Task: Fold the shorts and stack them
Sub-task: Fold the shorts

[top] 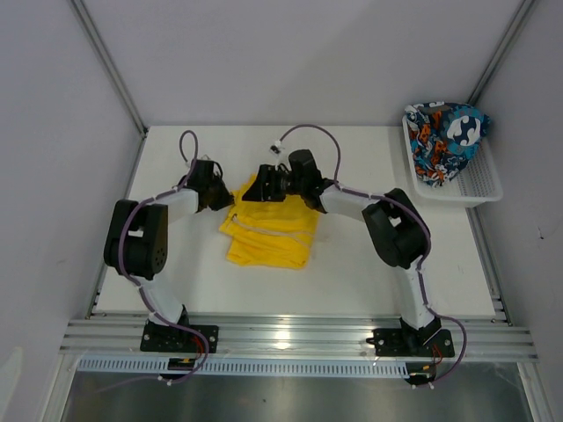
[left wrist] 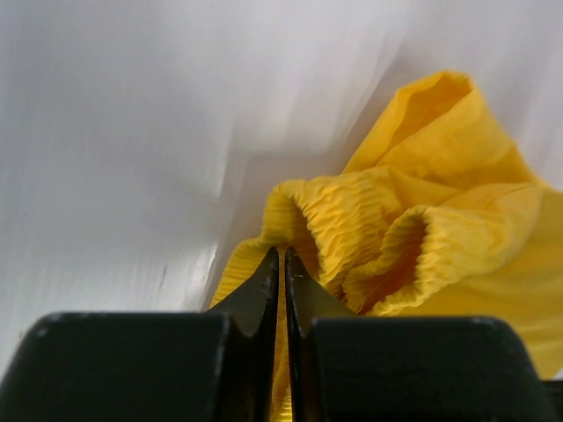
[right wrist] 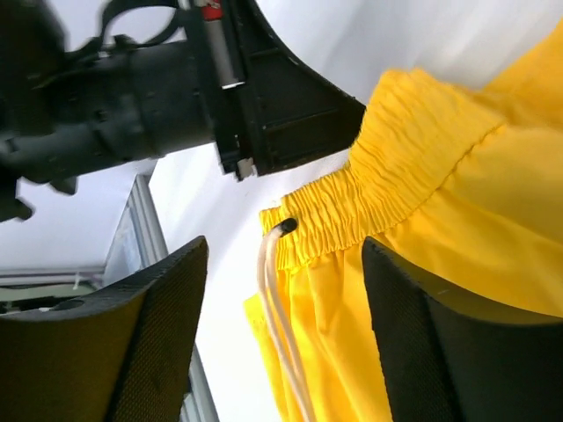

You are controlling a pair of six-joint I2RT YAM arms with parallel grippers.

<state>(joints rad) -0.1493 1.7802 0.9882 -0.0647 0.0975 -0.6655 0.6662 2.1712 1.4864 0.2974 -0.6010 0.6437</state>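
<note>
i saw the yellow shorts [top: 268, 230] lying rumpled on the table [top: 352, 272] between the two arms, a little left of centre. the left gripper [left wrist: 281, 264] was at their far left corner, its fingers pressed almost together with a thin fold of yellow cloth pinched between them, and the gathered waistband [left wrist: 369, 237] bunched up just beyond the tips. the right gripper [right wrist: 283, 255] was at the far edge of the same pair, its fingers spread wide and holding nothing. from its wrist camera i saw the waistband and the white drawstring [right wrist: 273, 308] in the gap between them. the printed shorts [top: 447, 141] sat heaped in the basket [top: 479, 189] at the far right corner, well apart from both grippers.
</note>
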